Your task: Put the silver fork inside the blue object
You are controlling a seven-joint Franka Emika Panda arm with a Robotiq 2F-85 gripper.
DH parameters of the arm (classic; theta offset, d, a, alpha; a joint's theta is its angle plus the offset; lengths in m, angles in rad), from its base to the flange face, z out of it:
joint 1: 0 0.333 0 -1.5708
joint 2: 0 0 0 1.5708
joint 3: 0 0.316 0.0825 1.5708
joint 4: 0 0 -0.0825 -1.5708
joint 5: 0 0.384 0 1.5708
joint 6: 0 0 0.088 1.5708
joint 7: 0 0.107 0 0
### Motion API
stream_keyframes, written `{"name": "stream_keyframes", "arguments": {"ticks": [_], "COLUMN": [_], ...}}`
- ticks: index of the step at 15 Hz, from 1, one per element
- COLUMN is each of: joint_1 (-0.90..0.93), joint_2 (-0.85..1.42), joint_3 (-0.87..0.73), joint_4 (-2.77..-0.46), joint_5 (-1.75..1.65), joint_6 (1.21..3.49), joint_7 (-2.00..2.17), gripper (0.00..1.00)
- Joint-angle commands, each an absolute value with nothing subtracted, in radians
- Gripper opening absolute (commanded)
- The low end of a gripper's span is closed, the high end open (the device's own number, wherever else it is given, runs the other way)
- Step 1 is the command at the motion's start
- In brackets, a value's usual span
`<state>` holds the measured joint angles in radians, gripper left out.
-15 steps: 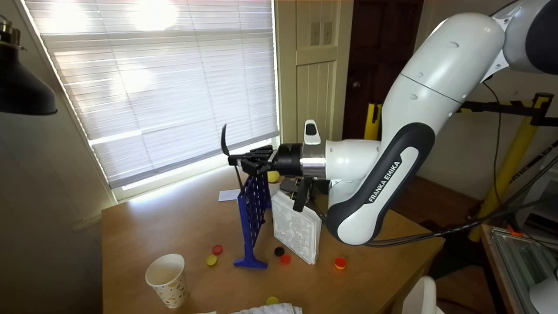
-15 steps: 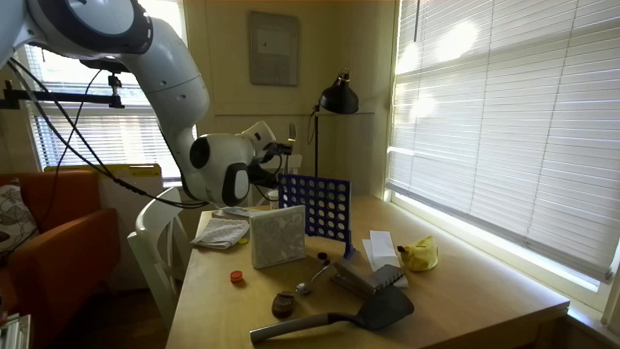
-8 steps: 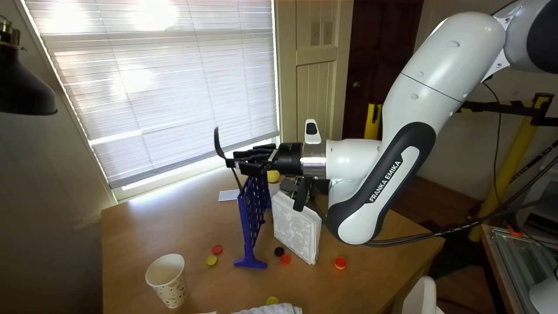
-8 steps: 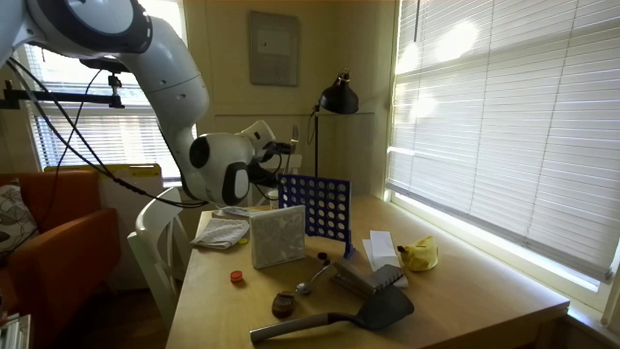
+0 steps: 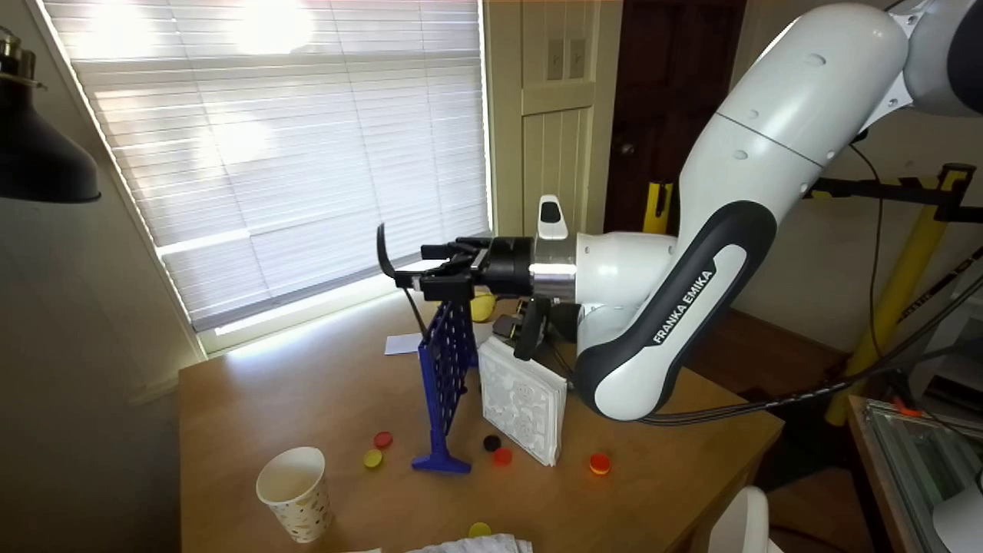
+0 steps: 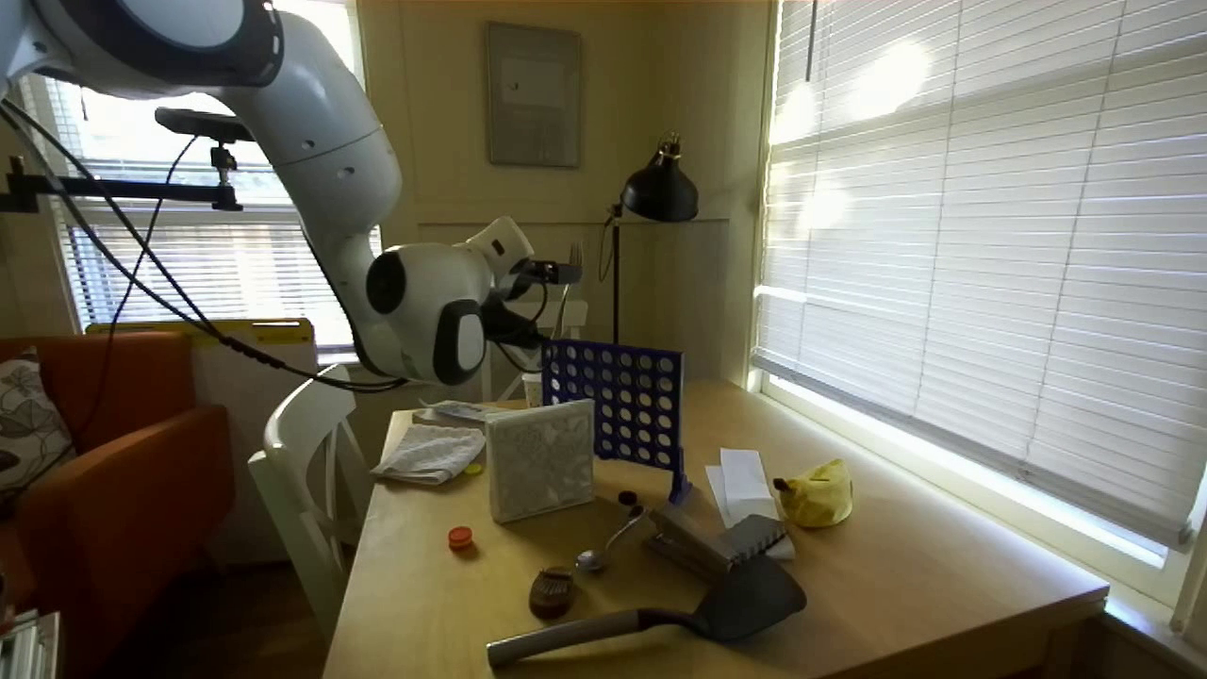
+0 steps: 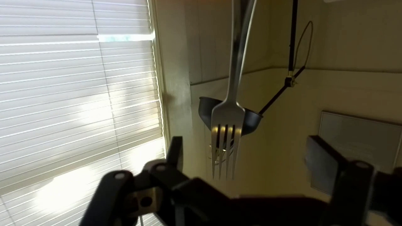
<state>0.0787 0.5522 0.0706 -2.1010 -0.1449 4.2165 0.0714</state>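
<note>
The silver fork (image 5: 382, 252) stands tines up, leaning, with its handle's lower end at the top edge of the blue object (image 5: 431, 395); how deep the handle sits cannot be told. In an exterior view the fork (image 6: 563, 306) rises above the near end of the blue grid panel (image 6: 613, 351). My gripper (image 5: 421, 266) is open above the panel, level with the lower part of the tines. In the wrist view the fork (image 7: 228, 116) shows between the widely spread jaws of the gripper (image 7: 248, 152), touching neither finger there.
A white patterned box (image 6: 539, 462) stands beside the blue panel. A paper cup (image 5: 296, 491), a red disc (image 5: 382, 439) and other small discs lie around. Also on the table are a spatula (image 6: 745, 604), a spoon (image 6: 603, 552), a yellow item (image 6: 818, 495) and a cloth (image 6: 431, 455).
My gripper has gone from shut on the fork to open, and the arm has risen slightly. The fork first tipped farther toward the cup side, then stayed put.
</note>
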Motion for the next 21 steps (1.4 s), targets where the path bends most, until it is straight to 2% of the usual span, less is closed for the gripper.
{"name": "stream_keyframes", "arguments": {"ticks": [1,6,11,17,20,21], "joint_1": [0.077,0.086,0.061,0.156,0.208,0.190], "joint_2": [0.443,0.301,0.216,0.063,0.008,0.003], "joint_3": [0.075,0.060,0.066,0.046,-0.049,-0.085], "joint_4": [-2.155,-2.232,-2.201,-2.092,-2.009,-1.974], "joint_5": [-0.098,-0.050,-0.125,0.078,0.300,0.247], "joint_6": [4.220,4.145,3.910,3.465,3.220,3.139], "joint_7": [0.053,0.001,0.046,-0.109,-0.308,-0.272], "gripper": [1.00,1.00,1.00,1.00,1.00,1.00]}}
